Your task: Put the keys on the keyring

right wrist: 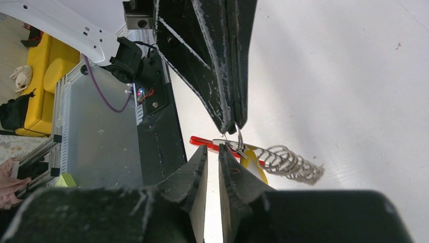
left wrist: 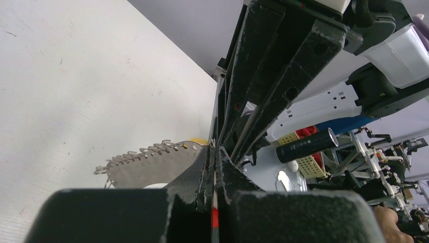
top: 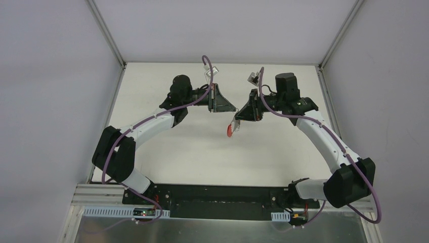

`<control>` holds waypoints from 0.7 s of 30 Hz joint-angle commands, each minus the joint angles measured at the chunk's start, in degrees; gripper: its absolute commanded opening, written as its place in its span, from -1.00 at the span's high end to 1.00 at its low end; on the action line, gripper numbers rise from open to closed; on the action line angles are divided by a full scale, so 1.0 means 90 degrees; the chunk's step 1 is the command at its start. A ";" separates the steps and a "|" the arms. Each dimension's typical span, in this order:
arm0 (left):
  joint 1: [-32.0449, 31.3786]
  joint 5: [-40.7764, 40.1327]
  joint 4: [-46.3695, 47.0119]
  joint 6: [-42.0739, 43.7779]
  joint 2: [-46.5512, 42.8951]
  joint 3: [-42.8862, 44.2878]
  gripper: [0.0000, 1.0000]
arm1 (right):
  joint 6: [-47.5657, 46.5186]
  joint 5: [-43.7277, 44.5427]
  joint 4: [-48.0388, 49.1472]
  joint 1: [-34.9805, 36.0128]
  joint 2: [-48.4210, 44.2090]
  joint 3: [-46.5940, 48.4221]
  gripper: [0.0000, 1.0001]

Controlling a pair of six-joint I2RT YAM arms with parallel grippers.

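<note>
The table (top: 202, 152) is white and lies beneath the left gripper (top: 234, 108). The left arm (top: 146, 126) and the right arm (top: 324, 136) reach in from the near edge and converge at the left gripper. The right gripper (top: 238, 118) faces the left gripper tip to tip, just beside it. Its jaws are drawn close with a narrow slit between them; they pinch nothing. The left gripper's jaws are pressed fully together, clamped on the keyring (right wrist: 239, 139) at their very tip. The keys (right wrist: 291, 163), grey with wire loops along them, hang from the keyring just below the left gripper. The red band (right wrist: 202, 142) runs under the left gripper's tip, beside the keys. The yellow tag (right wrist: 255, 164) sits against the wire loops
</note>
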 commanded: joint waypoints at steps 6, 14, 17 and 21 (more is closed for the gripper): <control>0.0073 0.0402 0.0803 -0.0306 0.0047 0.0030 1.00 | -0.0063 -0.0122 0.0199 -0.0440 -0.0573 -0.0051 0.47; 0.0073 0.0488 0.1067 -0.0511 0.0092 0.0008 1.00 | -0.0096 0.0110 0.0266 -0.0528 -0.0555 -0.0111 0.25; 0.0073 0.0500 0.1123 -0.0551 0.0082 -0.0009 1.00 | -0.0138 0.0212 0.0297 -0.0523 -0.0453 -0.0094 0.19; 0.0073 0.0534 0.1172 -0.0611 0.0073 -0.0010 1.00 | -0.0248 0.0291 0.0256 -0.0469 -0.0292 -0.0032 0.17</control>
